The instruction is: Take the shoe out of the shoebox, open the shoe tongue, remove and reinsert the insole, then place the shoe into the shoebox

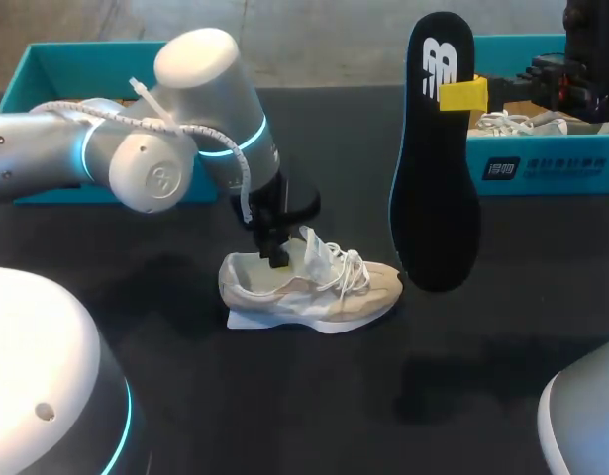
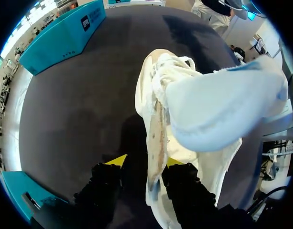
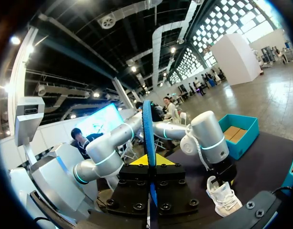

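A beige and white shoe (image 1: 314, 287) lies on its sole on the dark table, toe to the right. Its white tongue (image 1: 312, 247) is pulled up. My left gripper (image 1: 275, 249) is down at the heel opening. In the left wrist view my left gripper (image 2: 145, 161) straddles the shoe's side wall (image 2: 156, 129), open, with a gap on one side; the tongue (image 2: 222, 105) bulges ahead. My right gripper (image 1: 462, 94) is shut on the black insole (image 1: 438, 168), which hangs upright above the table to the right of the shoe. It shows edge-on (image 3: 147, 133) in the right wrist view.
A teal shoebox (image 1: 542, 173) stands at the back right with another white shoe (image 1: 507, 122) in it. A second teal box (image 1: 47, 69) stands at the back left behind my left arm. The shoe's white sole shows under the heel.
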`<state>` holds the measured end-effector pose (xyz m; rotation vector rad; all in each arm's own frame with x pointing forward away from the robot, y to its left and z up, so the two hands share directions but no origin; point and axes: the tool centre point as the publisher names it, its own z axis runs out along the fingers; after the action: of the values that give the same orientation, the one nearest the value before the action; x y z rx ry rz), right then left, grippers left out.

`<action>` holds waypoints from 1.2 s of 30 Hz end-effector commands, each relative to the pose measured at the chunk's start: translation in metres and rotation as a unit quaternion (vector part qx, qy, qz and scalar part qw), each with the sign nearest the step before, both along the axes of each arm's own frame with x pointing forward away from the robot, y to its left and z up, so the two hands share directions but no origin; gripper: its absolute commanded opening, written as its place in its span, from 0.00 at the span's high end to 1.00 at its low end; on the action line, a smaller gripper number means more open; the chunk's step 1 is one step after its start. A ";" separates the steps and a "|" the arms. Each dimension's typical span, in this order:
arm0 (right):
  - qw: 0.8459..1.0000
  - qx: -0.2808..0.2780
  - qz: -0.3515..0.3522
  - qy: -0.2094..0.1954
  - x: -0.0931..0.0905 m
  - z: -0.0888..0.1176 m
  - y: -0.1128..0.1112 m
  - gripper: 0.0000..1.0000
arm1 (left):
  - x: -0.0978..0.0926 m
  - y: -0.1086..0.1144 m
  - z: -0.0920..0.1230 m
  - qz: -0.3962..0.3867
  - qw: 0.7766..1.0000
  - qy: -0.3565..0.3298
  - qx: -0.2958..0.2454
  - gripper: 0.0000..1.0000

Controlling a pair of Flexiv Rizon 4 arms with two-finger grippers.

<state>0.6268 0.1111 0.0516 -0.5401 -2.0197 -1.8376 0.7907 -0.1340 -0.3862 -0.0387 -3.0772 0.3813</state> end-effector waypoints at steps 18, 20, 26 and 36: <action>1.000 -0.001 0.001 0.000 0.002 0.000 0.002 1.00 | 0.006 -0.001 0.011 -0.034 0.999 -0.004 -0.036 1.00; 1.000 -0.001 0.001 0.000 0.002 0.000 0.002 1.00 | 0.006 -0.001 0.017 -0.047 0.998 -0.006 -0.044 1.00; 1.000 -0.001 0.001 0.000 0.002 0.000 0.002 1.00 | 0.006 -0.003 0.029 -0.083 0.995 -0.016 -0.051 1.00; 1.000 -0.001 0.001 0.000 0.002 0.000 0.002 1.00 | -0.006 -0.009 0.053 -0.208 0.976 -0.025 -0.059 1.00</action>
<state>0.6268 0.1111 0.0516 -0.5401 -2.0196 -1.8376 0.7853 -0.1468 -0.3438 -0.6257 -2.9902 0.5483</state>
